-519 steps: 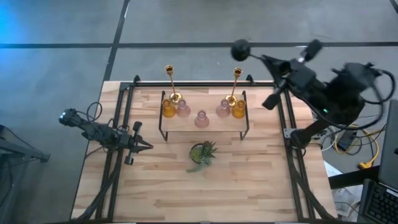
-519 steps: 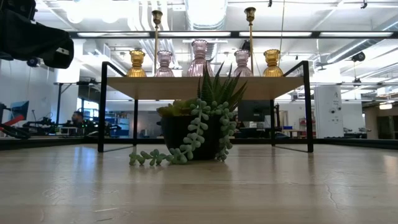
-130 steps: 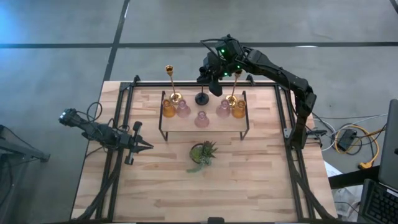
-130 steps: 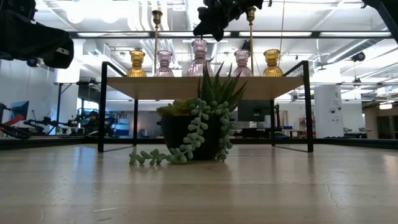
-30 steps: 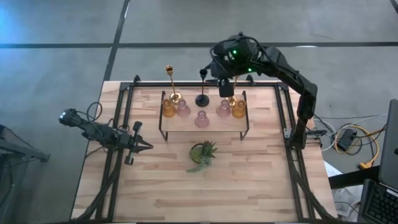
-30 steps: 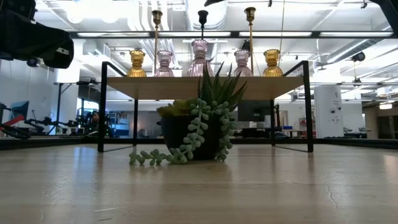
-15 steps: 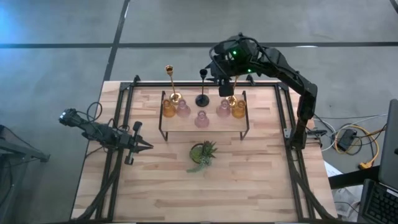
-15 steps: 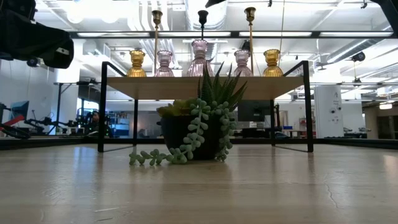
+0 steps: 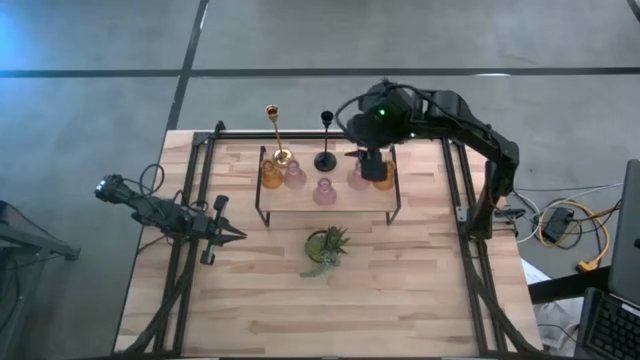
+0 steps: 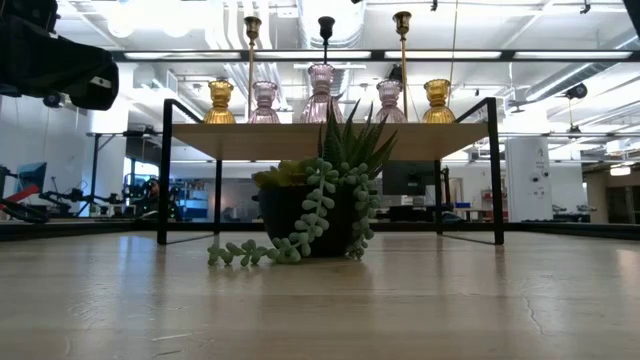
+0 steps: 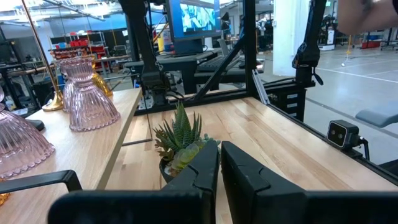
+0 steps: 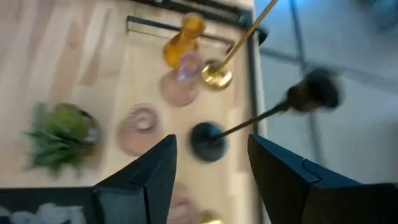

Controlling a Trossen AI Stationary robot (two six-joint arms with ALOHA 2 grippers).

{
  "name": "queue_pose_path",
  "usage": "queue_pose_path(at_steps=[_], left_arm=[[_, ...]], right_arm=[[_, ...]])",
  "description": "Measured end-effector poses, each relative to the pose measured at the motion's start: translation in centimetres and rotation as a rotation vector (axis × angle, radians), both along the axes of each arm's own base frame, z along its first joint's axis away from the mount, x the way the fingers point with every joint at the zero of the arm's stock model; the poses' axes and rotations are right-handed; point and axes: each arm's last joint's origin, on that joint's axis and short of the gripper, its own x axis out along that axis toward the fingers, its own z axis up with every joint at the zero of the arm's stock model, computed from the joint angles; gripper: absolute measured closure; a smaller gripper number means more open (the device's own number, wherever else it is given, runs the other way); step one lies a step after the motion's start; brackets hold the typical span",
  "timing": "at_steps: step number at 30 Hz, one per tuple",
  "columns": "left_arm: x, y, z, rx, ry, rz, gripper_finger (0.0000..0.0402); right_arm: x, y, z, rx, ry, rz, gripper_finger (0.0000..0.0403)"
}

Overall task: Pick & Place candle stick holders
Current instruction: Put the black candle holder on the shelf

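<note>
On the raised wooden shelf (image 9: 300, 205) stand the candle stick holders on their bases: a gold stick (image 9: 277, 135), a black stick (image 9: 325, 140), and squat amber (image 9: 271, 176) and pink (image 9: 324, 192) glass ones. The second gold stick (image 10: 403, 50) shows in the low view; from above my right gripper hides it. My right gripper (image 9: 372, 165) hangs open over the shelf's right end, touching nothing. In its wrist view, the black holder's base (image 12: 208, 142) lies below between the spread fingers. My left gripper (image 9: 228, 236) waits shut at the table's left.
A small spiky green plant (image 9: 326, 247) in a dark pot stands on the table just in front of the shelf. The shelf's black frame legs (image 10: 163, 170) reach down to the table. Bare wooden table (image 9: 400, 300) lies toward the near edge.
My right gripper has drawn away from the black holder, going toward the table's right and near edges over the shelf's right end, and has turned at the wrist. The black holder stays upright on the shelf.
</note>
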Motion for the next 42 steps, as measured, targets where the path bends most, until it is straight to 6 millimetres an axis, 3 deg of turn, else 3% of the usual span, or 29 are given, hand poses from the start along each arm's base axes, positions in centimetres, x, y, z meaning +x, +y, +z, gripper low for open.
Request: queue_pose_path(at_steps=[5, 12, 22, 27, 33, 42], left_arm=[[0.0, 0.0, 0.0, 0.000, 0.000, 0.000, 0.0376], [0.0, 0.0, 0.0, 0.000, 0.000, 0.000, 0.0376], [0.0, 0.0, 0.0, 0.000, 0.000, 0.000, 0.0376], [0.0, 0.0, 0.0, 0.000, 0.000, 0.000, 0.0376], [0.0, 0.0, 0.0, 0.000, 0.000, 0.000, 0.0376], [0.0, 0.0, 0.0, 0.000, 0.000, 0.000, 0.0376]], right_arm=[[0.2, 1.8, -0.5, 0.118, 0.014, -0.112, 0.0217], [1.1, 6.2, -1.8, -0.020, 0.021, -0.294, 0.0244], [4.7, 11.1, -8.2, -0.189, -0.182, -0.605, 0.0255], [6.4, 11.3, -10.4, -0.287, -0.376, -0.751, 0.0250], [8.1, 10.1, -12.8, -0.231, -0.553, -0.854, 0.0257], [8.0, 9.7, -14.9, -0.285, -0.655, -1.001, 0.0275]])
